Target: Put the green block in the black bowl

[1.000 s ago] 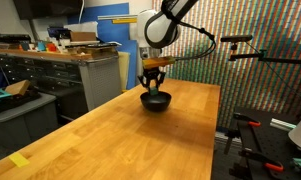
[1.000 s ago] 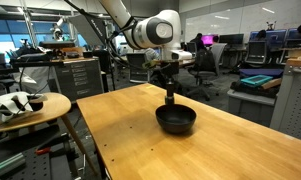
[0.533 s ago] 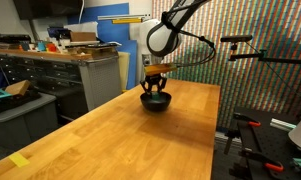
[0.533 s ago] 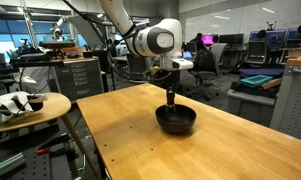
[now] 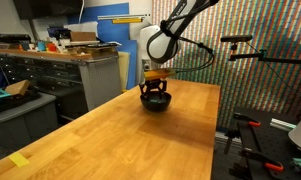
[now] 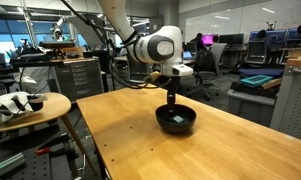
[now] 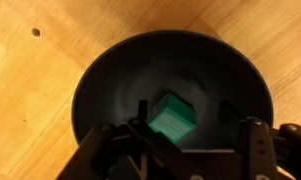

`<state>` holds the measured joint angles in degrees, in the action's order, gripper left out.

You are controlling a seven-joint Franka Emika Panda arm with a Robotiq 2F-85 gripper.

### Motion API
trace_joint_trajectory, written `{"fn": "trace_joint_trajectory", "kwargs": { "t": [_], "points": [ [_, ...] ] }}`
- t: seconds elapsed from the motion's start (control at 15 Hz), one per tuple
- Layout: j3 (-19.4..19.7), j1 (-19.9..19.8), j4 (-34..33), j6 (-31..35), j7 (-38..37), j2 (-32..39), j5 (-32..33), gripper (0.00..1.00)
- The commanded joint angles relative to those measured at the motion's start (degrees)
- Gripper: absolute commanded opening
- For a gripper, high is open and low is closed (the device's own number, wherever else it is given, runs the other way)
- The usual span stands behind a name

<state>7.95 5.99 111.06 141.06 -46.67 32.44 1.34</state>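
Observation:
The green block [image 7: 172, 117] shows in the wrist view as a small cube tilted inside the black bowl [image 7: 110, 75], close to my left finger and clear of the right one. My gripper [image 7: 187, 112] stands open over the bowl's hollow, jaws wider than the cube. In both exterior views the gripper [image 5: 155, 91] [image 6: 171, 100] points straight down into the black bowl [image 5: 156, 103] [image 6: 176, 123], which sits on the wooden table [image 5: 120, 140] towards its far end. The cube itself can be seen in only one of those views.
A flat yellow tape piece [image 5: 19, 160] lies near the table's front corner. A round side table [image 6: 30, 105] with a white object stands beside the wooden table. Cabinets [image 5: 85, 75] and a camera stand [image 5: 252, 55] flank the far end.
The gripper has sunk a little lower into the bowl, and its jaws, shut on the block before, now stand apart from it.

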Motion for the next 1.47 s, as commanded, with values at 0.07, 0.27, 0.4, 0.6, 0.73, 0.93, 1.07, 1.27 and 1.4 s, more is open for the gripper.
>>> {"fn": "trace_joint_trajectory", "kwargs": {
  "t": [0.07,0.27,0.4,0.6,0.73,0.93,1.07,1.27,1.4],
  "points": [
    [0.6,-0.1,-0.2,0.4,-0.2,-1.0,-0.5,1.00],
    [0.9,-0.1,0.1,-0.1,0.0,-2.6,-0.2,1.00],
    [1.1,0.0,0.3,-0.4,0.2,-3.9,0.2,1.00],
    [1.1,0.3,0.3,-1.3,0.8,-5.9,1.1,1.00],
    [0.4,0.3,-0.1,-3.2,1.9,-7.2,1.5,1.00],
    [-1.7,-0.1,-0.8,-7.7,4.7,-9.2,-0.2,1.00],
    [-1.3,0.0,-0.6,-5.4,2.9,-7.6,0.7,1.00],
    [-1.7,0.0,-0.6,-6.4,3.1,-8.4,0.7,1.00],
    [-1.7,0.0,-0.6,-6.6,3.2,-8.4,0.7,1.00]
  ]
}}
